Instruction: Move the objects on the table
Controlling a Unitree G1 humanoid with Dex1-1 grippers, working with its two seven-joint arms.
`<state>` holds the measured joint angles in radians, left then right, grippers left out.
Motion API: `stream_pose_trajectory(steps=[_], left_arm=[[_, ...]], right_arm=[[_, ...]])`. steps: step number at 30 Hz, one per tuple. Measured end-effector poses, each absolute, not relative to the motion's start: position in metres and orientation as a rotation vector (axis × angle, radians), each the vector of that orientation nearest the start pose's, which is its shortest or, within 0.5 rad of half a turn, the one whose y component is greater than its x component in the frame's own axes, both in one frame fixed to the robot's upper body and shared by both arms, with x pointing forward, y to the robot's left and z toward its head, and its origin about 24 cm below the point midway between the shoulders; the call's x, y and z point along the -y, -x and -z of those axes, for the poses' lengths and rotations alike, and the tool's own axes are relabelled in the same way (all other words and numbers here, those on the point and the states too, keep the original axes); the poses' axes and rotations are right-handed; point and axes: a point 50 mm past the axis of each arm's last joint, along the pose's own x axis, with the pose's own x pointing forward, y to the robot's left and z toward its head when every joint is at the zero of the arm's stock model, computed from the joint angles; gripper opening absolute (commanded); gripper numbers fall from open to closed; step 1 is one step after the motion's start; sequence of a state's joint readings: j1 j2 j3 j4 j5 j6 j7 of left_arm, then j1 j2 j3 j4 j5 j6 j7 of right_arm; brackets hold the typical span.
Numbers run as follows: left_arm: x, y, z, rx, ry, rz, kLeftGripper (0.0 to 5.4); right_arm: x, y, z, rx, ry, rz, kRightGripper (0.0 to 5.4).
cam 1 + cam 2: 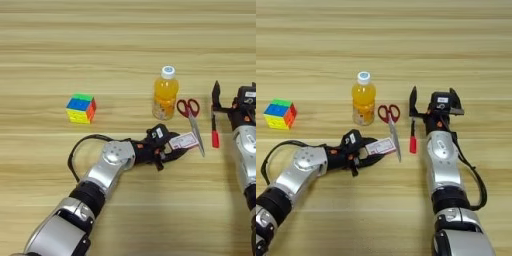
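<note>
Left eye view: my left gripper [176, 148] is clamped on the red-and-white card packet [184, 141], low over the tabletop [125, 50], just beside the scissors [192, 120]. Puzzle cube [81, 108] sits well left; juice bottle [165, 94] stands upright.

Right eye view: my right gripper [434, 100] stands with fingers apart beside the red pen [413, 137].

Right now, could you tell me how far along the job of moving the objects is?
Nothing looks finished yet. The left gripper has its fingers shut on the card packet, beside the scissors. The right gripper is open just above the red pen. The cube and juice bottle stand untouched.
</note>
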<state>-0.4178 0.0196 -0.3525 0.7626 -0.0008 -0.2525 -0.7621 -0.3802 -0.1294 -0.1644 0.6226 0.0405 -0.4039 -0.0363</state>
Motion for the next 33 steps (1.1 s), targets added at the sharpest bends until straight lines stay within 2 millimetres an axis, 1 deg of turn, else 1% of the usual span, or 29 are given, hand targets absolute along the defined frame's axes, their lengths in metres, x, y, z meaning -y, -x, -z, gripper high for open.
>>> stream_pose_trajectory(steps=[17,33], left_arm=[[-0.038,-0.274,0.006,-0.180,-0.146,1.166,2.02],[-0.061,-0.270,-0.002,-0.144,-0.161,1.107,2.02]], right_arm=[[0.197,-0.316,-0.047,0.165,0.046,0.140,5.40],[0.196,-0.316,-0.047,0.165,0.044,0.140,5.40]])
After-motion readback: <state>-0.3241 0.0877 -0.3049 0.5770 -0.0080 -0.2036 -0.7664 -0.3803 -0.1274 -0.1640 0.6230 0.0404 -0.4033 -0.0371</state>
